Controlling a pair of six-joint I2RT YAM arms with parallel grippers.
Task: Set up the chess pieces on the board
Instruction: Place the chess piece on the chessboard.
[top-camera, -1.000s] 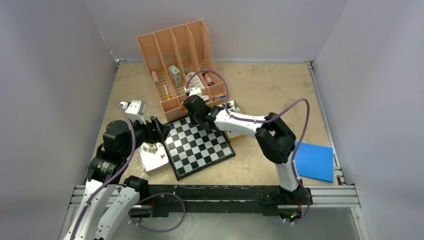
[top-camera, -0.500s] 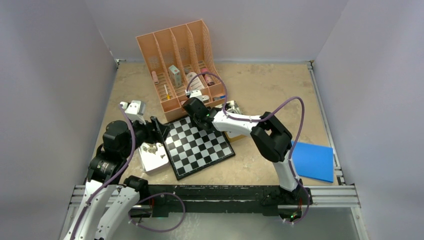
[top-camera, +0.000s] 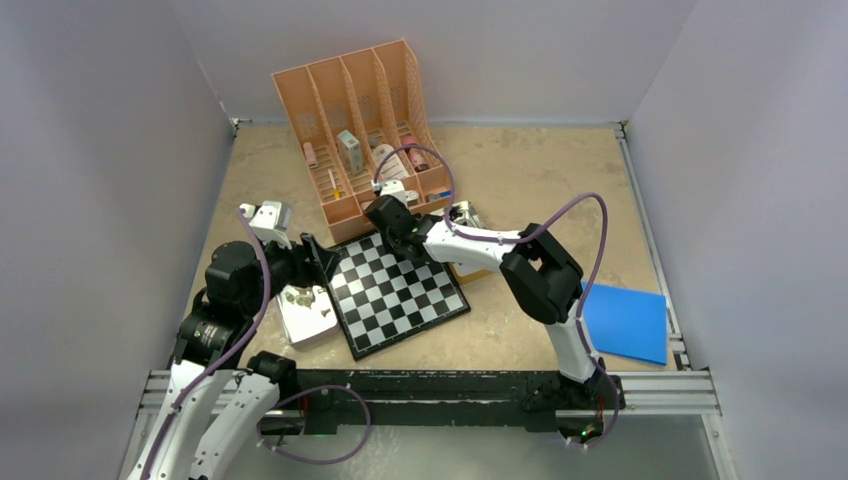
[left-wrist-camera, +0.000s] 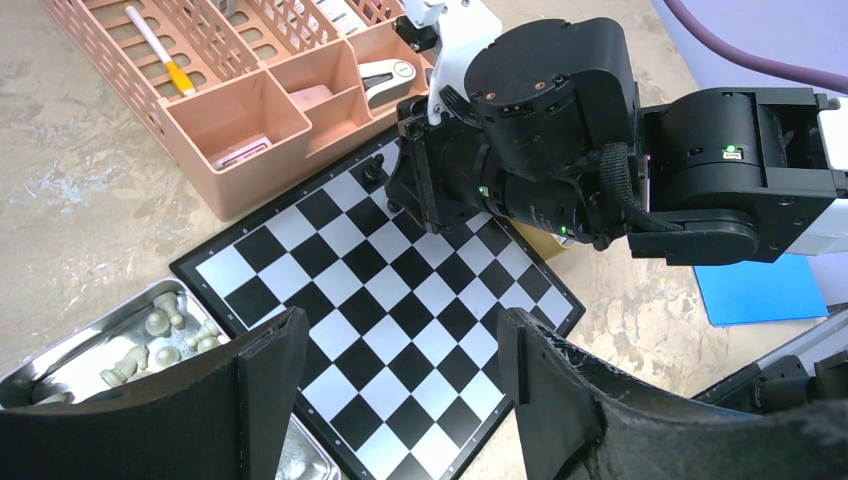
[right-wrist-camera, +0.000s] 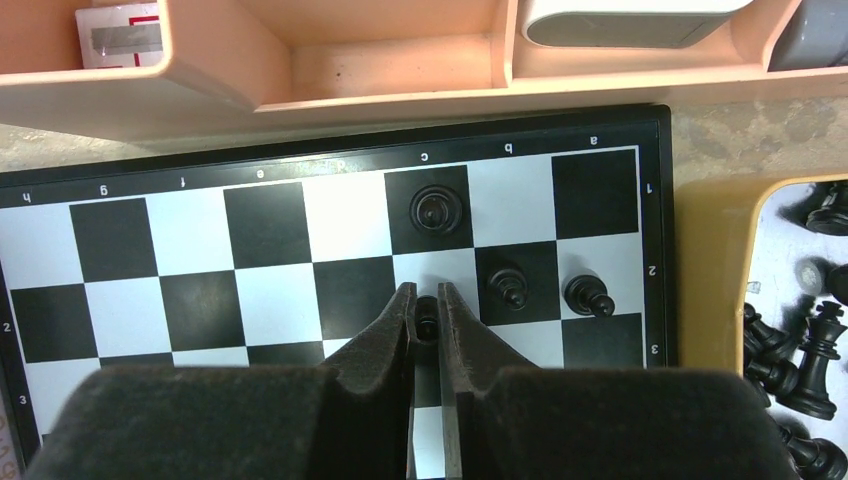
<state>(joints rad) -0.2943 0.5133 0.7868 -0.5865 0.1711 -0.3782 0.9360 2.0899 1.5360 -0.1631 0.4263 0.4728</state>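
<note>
Marbled tan table (top-camera: 540, 170) carries the board (top-camera: 400, 295) at mid-frame. At the centre of the wrist view the right gripper (right-wrist-camera: 426, 300) pinches a black piece (right-wrist-camera: 427, 322) over the board. Three more black pieces (right-wrist-camera: 507, 285) stand just to its upper right. At lower centre the left gripper (left-wrist-camera: 400, 340) hangs spread wide over the board, near the beige pieces (left-wrist-camera: 160, 335).

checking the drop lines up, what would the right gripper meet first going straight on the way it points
Probably the board, on the white square next to the two pawns; the black pawn in the right gripper would touch first. How high it hangs is unclear.
</note>
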